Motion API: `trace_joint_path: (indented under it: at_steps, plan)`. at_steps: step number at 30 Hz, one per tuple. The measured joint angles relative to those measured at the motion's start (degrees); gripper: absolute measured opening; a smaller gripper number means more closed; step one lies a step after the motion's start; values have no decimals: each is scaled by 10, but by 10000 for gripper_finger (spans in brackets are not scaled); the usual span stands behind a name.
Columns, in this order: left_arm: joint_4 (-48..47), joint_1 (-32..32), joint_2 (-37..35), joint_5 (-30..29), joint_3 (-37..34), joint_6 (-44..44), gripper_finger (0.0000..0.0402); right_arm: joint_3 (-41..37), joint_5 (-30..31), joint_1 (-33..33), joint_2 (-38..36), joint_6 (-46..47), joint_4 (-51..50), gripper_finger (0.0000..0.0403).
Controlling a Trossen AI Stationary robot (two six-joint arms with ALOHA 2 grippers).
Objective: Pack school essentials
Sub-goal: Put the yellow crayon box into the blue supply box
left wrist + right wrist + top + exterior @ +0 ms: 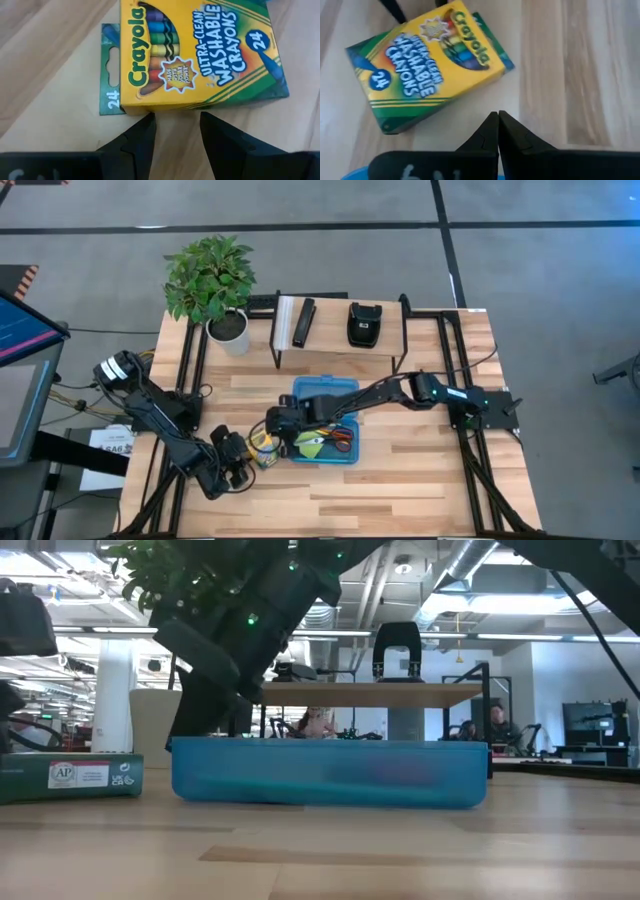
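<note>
Lying flat: crayon box [200, 55], face up on the wooden table [420, 480], just outside the 9 o'clock edge of the blue box [325, 420], not yet packed.
Handling, judged: light cardboard, stiff along the edges but soft across the broad printed face; glossy, so likely to slip under a shallow pinch; crushable if squeezed hard.
Where to grip, judged: across the narrow width, fingers on the two long side walls near the middle; avoid the thin green hang tab at one end, which would fold.
Left gripper [177, 127]: at about 7 o'clock on the table in the high view, directly at the crayon box, fingers spread apart and empty, tips just short of the box's long edge, not touching as far as can be seen.
Right gripper [498, 131]: reaching across from the 3 o'clock side, over the blue box's 9 o'clock end, fingers pressed together with nothing between them; crayon box near, ahead of the tips.
Already inside the blue box: red-handled scissors [340, 442], something lime-green beside them, a few slim items too small to name.
Clearance, judged: two grippers crowded close around one small carton; collision risk if both close in.
Farther out: raised wooden shelf [340, 340] at 12 o'clock carrying a black bar [302, 322] and rigid black desk tool; potted plant [212, 280] at about 11 o'clock.
Low view: blue box wall across the middle, crayon box lying to one side of it.
</note>
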Motion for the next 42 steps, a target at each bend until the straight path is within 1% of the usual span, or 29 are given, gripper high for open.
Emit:
trace_joint_path:
  at_steps: [4,11,16,19,26,42]
  plan:
    - [-2,11,1,-7,-1,0,151,0,-1,1,0,-3,7,34]
    - [8,40,1,-9,-1,39,151,0,-1,0,0,-4,3,36]
    - [9,53,1,-17,-2,46,151,0,-1,0,0,-6,-9,35]
    - [9,57,1,-25,-2,46,151,0,-1,0,0,-6,-26,35]
    - [5,57,1,-20,-2,50,151,1,1,-3,-3,-6,-80,35]
    - [-6,56,0,6,0,51,151,0,2,-2,-6,10,-74,35]
